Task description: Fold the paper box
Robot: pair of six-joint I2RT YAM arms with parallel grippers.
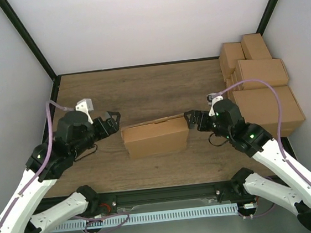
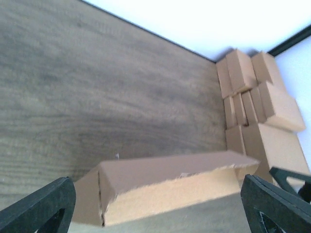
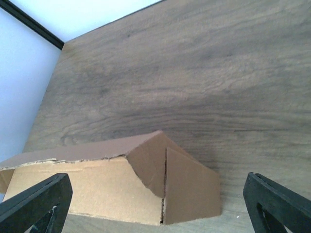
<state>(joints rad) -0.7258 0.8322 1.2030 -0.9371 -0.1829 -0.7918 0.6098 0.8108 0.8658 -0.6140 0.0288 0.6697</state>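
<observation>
Brown cardboard, the paper box (image 1: 155,137) sits mid-table (image 1: 141,90) as a low carton, apparently not yet fully folded, though its far side is hard to judge. The left tool (image 1: 113,121) and right tool (image 1: 191,120) flank its ends, both wide open and holding nothing, probably placed there to square the end flaps. Finished cartons (image 1: 257,78) are stacked well apart at the far right.

Both white arms reach inward from the near edge, the black left gripper (image 1: 112,124) and right gripper (image 1: 192,120) spread wide, facing each other.
</observation>
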